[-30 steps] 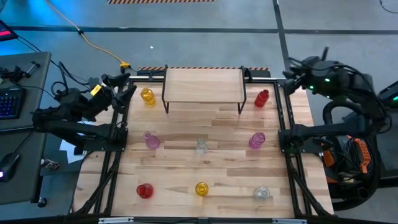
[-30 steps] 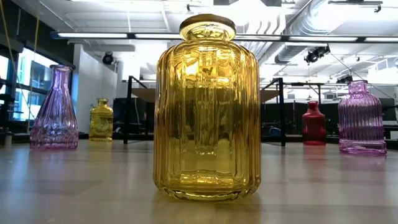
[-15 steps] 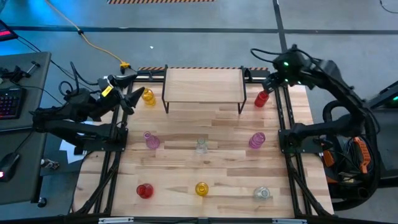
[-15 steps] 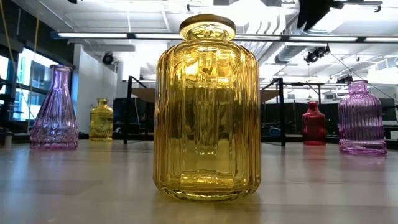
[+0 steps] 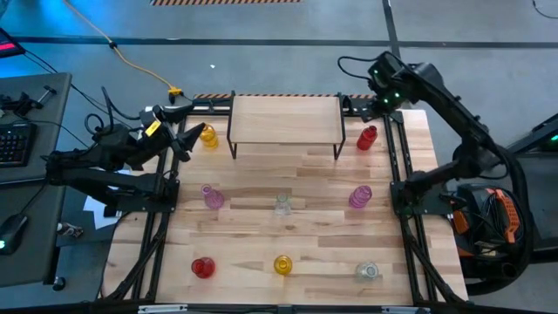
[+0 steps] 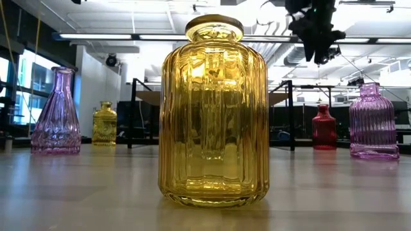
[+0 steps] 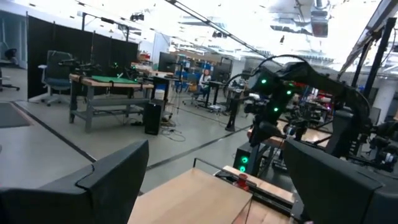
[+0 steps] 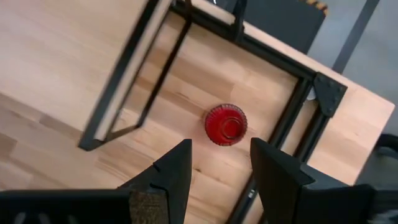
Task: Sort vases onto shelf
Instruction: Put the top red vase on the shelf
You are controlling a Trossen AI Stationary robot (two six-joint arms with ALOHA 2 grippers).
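The large wooden tabletop (image 5: 296,209) is carrying the small raised light-wood shelf on black legs (image 5: 284,119) at 12 o'clock, bare. Eight small ribbed glass vases (image 5: 282,205) are all standing on the tabletop. The right gripper (image 8: 217,163) is hovering, fingers parted and holding nothing, above the red glass vase (image 8: 226,124) at the shelf's 3 o'clock. The left gripper (image 5: 187,139) is sitting spread wide, empty, beside the yellow glass vase (image 5: 207,134) at the shelf's 9 o'clock.

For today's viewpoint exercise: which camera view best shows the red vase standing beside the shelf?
The right wrist view: the red vase sits centred and unobstructed, seen from above. The high view shows it small; the low view distant; the left wrist view only a glimpse.
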